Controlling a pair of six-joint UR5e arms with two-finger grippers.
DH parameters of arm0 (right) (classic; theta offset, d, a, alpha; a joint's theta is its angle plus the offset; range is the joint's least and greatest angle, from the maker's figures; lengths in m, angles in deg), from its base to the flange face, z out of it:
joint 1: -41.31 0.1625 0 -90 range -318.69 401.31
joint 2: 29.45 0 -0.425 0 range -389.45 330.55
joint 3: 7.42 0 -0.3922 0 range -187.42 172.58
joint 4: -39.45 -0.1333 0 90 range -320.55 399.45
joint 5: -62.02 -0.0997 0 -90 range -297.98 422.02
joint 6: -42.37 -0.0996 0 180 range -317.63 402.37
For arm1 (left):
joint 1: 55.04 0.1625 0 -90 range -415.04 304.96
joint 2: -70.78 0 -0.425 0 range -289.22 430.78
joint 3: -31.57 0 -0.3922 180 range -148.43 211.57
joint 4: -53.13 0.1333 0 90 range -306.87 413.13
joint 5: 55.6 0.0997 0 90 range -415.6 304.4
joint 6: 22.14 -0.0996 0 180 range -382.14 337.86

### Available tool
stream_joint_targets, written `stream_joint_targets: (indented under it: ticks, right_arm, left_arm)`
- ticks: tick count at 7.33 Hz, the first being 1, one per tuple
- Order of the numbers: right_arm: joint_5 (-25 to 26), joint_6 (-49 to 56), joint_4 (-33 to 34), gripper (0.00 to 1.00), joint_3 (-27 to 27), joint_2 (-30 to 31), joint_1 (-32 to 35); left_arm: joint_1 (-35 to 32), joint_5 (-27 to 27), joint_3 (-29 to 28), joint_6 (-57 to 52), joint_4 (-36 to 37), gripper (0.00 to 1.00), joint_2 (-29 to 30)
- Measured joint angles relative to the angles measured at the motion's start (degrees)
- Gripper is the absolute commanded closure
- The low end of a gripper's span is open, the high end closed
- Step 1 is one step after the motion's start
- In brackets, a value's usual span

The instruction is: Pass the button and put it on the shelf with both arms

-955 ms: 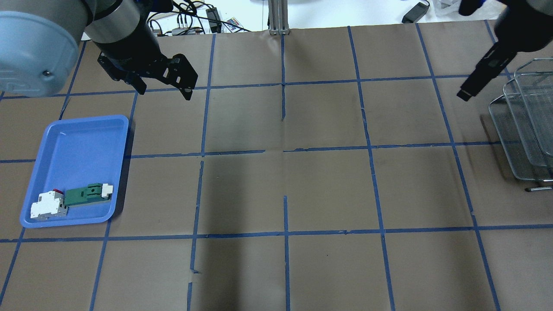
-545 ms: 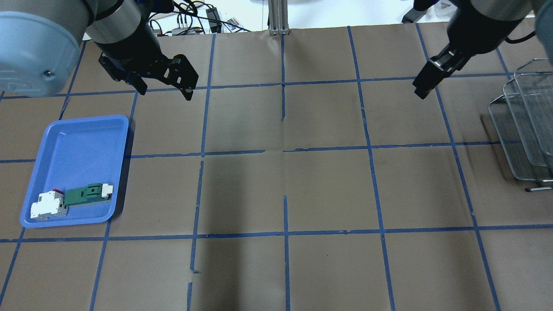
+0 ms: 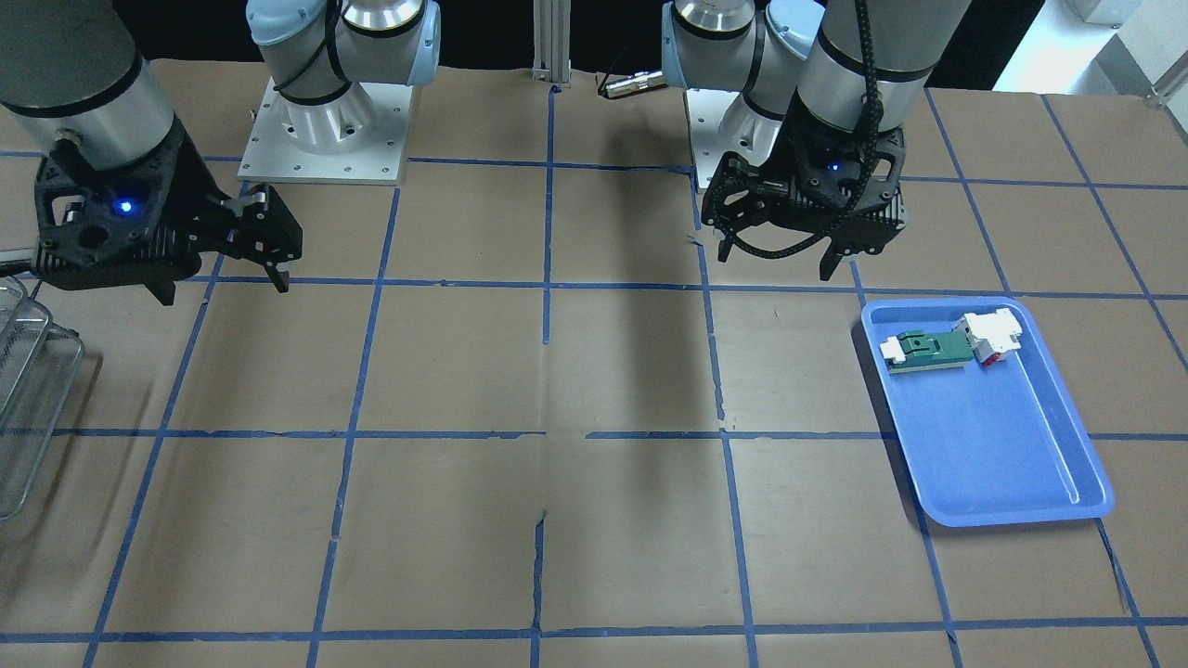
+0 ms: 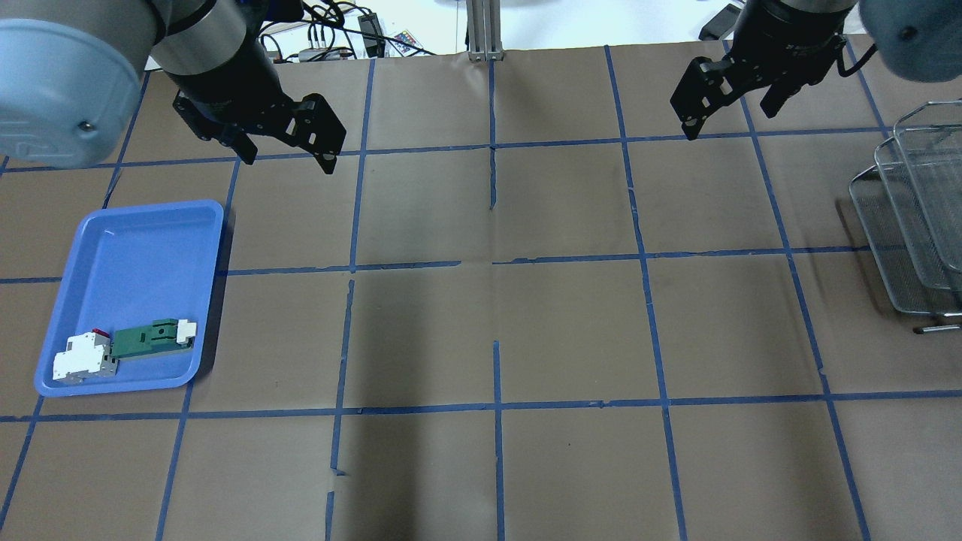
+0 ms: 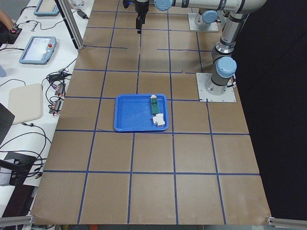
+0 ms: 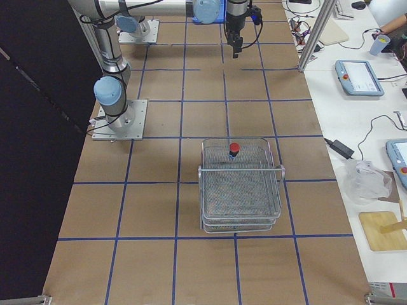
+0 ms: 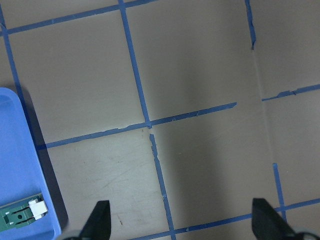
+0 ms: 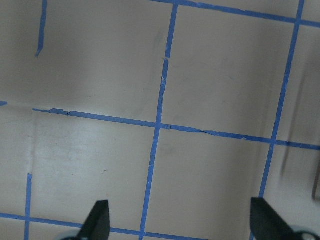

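Observation:
The button, with its red cap up, stands on the top tier of the silver wire-mesh shelf, near that tier's far edge in the exterior right view. Only the shelf's edge shows in the overhead view and the front view, and the button is out of sight there. My right gripper is open and empty, left of the shelf above the table; it also shows in the front view. My left gripper is open and empty beyond the tray, and also shows in the front view.
A blue plastic tray lies on the robot's left and holds a white-and-red block joined to a green piece. The brown table carries a grid of blue tape. Cables and tablets lie past the table's far edge.
My right gripper has swung left, away from the shelf, and turned so that both open fingers show. The left arm, the tray and the shelf have not moved.

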Motion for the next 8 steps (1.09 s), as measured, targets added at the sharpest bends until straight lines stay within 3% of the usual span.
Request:
stream_joint_targets:
  ticks: [8]
  right_arm:
    - [0.5,-11.7,-5.2,0.00,0.1,1.6,0.1]
  left_arm:
    - [0.1,0.1,0.8,0.0,0.0,0.00,-0.5]
